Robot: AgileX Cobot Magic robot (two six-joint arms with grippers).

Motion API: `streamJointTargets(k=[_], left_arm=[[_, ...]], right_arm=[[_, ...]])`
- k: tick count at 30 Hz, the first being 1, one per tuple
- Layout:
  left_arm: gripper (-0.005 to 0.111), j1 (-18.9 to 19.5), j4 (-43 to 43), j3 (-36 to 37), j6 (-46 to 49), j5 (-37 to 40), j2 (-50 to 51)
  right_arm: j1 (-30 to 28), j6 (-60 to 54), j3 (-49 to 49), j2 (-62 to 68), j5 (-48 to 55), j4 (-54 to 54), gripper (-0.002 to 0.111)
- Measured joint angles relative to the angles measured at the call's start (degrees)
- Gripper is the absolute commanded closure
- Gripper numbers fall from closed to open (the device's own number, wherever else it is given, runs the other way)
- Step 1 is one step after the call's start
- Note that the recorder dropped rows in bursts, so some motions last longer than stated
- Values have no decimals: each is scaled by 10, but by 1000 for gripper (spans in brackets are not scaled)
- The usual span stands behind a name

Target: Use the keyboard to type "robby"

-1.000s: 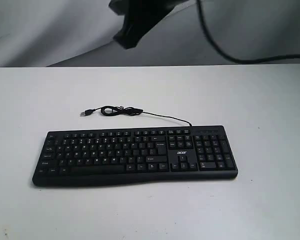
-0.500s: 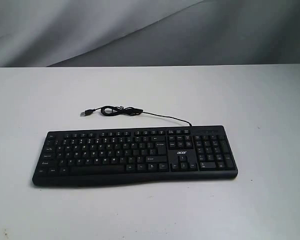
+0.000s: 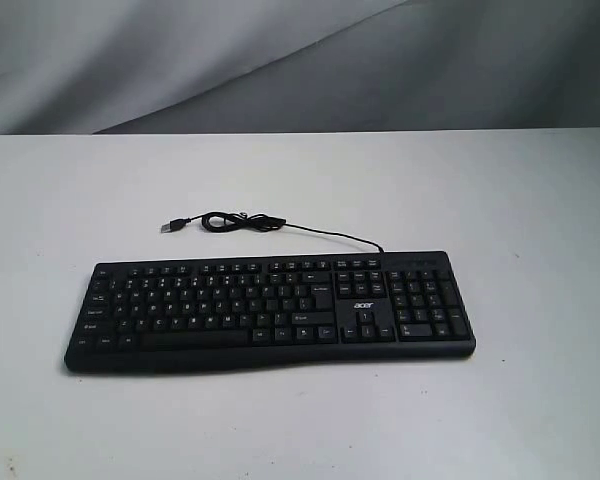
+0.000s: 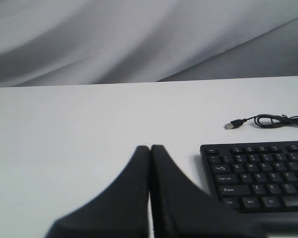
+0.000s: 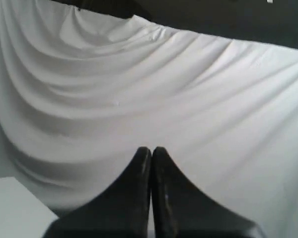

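Black keyboard all over, case and keys alike, with small white legends dotted across the keys and a white logo on the case. The cable is black too, and it ends in a silvery plug. Under it, a plain white surface, no pattern at all. Behind, a grey-white cloth, shaded in soft folds and a darker grey on the right. Left claw: matte black. Right claw: black as well, seen against pale white drapery.
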State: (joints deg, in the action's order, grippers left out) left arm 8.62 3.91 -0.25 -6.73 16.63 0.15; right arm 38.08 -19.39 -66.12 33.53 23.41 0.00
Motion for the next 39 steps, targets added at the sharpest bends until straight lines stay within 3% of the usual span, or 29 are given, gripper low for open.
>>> streamJointTargets(k=[5,10,18,24,33,39], left_arm=[[106,0,0,0,0,0,0],[106,0,0,0,0,0,0],[106,0,0,0,0,0,0],[106,0,0,0,0,0,0],[106,0,0,0,0,0,0],[106,0,0,0,0,0,0]], right_arm=[[-4,194,14,4,86,-180,108],[-79,259,92,-19,85,-237,108],[-230,268,309,-135,-57,-236,108],[-312,269,432,-204,-100,-216,108],[-400,225,523,-277,-102,-109,108],[-417,177,571,-318,-102,-40,108]])
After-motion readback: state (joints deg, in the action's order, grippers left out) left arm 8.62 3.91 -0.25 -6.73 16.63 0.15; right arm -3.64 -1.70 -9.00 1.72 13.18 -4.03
